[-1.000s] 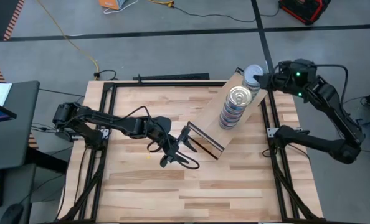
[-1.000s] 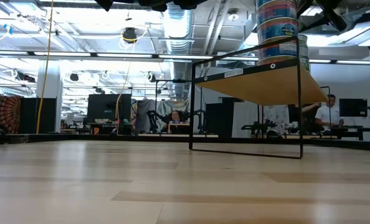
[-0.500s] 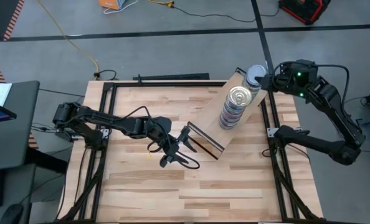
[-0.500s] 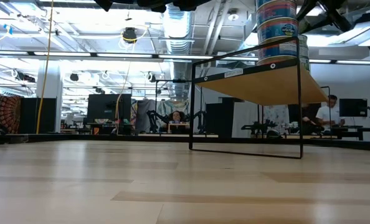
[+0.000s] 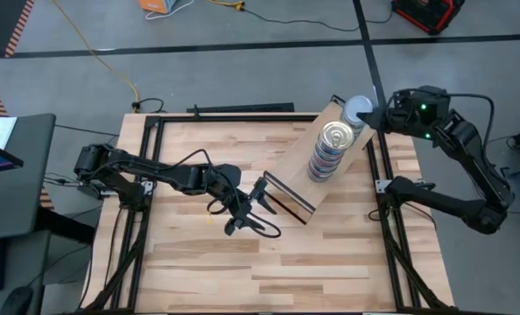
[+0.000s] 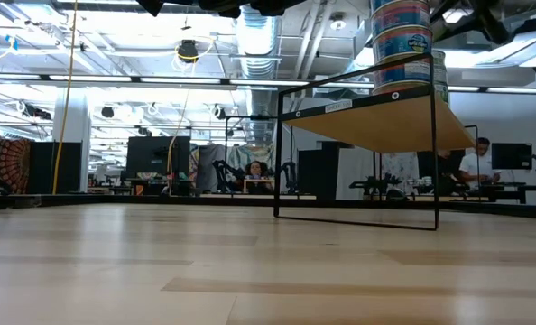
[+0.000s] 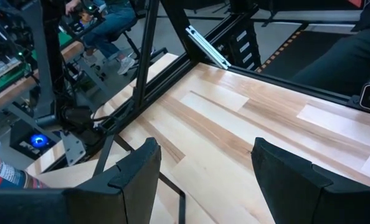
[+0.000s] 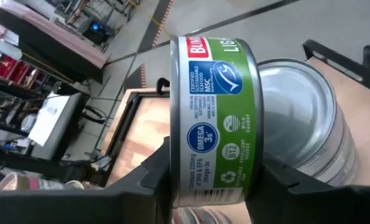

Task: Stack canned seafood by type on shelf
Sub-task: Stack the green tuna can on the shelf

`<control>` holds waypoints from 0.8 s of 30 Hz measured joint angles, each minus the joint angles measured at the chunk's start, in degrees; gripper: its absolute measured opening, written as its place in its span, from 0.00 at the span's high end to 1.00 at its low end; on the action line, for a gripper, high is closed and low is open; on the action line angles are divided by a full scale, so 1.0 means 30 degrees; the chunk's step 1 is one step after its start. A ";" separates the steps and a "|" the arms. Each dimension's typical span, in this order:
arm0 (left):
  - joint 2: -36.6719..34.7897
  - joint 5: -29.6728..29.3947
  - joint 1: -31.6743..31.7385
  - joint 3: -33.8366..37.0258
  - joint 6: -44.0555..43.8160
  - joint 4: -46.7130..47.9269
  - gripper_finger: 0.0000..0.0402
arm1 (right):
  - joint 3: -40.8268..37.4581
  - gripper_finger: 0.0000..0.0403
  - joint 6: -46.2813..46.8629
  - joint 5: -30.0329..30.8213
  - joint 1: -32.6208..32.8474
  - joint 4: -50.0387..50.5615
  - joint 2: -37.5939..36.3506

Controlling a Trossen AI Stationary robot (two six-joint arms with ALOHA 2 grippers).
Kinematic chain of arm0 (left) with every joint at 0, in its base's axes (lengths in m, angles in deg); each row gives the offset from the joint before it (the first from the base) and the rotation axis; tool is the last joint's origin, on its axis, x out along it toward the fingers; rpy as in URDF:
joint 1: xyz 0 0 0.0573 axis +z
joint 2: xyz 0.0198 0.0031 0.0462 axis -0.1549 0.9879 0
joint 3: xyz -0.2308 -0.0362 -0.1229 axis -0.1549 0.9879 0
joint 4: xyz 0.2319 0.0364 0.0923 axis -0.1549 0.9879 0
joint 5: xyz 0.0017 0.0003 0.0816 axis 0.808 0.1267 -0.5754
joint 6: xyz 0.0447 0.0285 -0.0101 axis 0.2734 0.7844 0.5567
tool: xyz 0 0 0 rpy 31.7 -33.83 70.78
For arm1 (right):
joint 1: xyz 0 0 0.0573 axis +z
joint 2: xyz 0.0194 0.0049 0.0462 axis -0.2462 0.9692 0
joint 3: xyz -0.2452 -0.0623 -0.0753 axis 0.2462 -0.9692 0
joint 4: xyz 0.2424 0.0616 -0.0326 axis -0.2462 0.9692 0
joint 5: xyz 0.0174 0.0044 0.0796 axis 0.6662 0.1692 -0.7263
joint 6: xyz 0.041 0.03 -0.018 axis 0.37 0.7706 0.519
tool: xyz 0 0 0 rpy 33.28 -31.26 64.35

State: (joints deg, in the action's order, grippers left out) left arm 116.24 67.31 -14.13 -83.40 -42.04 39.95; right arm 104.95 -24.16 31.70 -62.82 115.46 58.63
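**Two stacks of tins sit on the shelf, and one more tin is in a claw**

Two dark arms work at the wooden table (image 5: 242,262). The shelf (image 5: 288,166) stands slanted near the far right corner of the table. Its far end reaches the table's far right edge.

On the shelf stands a tall stack of tins (image 5: 330,150). The top tin has a shiny pale gold lid. From the low camera, the stack (image 6: 400,41) rises up past the top of the picture.

Just beside it, at the far end of the shelf, is a second stack (image 8: 319,134) with a plain silver lid on top. It looks shorter, but it is hard to tell from above.

The right gripper (image 5: 376,115) is at the far right corner of the table, over that far end of the shelf. Its fingers (image 8: 151,180) are squeezed onto a green-label tin (image 8: 215,121). The tin is held upright in the claw, right next to the silver lid. I cannot tell if they touch.

The left gripper (image 5: 247,216) waits well above the middle of the table, near the shelf's near end. Its fingers (image 7: 138,171) stand wide apart and hold nothing.

A person (image 6: 475,162) sits far back in the room.
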 joint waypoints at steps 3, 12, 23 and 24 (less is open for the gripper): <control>0.0000 0.0000 0.0000 -0.0001 -0.0076 0.0020 0.40 | 0.0000 0.60 -0.0141 -0.0333 -0.0031 -0.0066 0.0273; 0.0000 0.0006 0.0000 -0.0001 -0.0237 0.0289 0.40 | -0.0007 0.58 -0.1138 -0.2593 -0.2066 -0.0483 -0.0048; 0.0000 0.0002 -0.0005 -0.0001 -0.0237 0.0233 0.40 | -0.0137 0.59 -0.2452 -0.5034 -0.4801 0.0275 -0.0851; 0.0000 0.0005 -0.0002 -0.0001 -0.0237 0.0240 0.40 | -0.0421 0.59 -0.2424 -0.5040 -0.4915 0.0208 -0.0892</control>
State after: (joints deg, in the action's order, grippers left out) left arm 116.24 67.33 -14.13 -83.40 -42.75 40.67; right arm 103.68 -31.43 16.58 -77.57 116.09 55.96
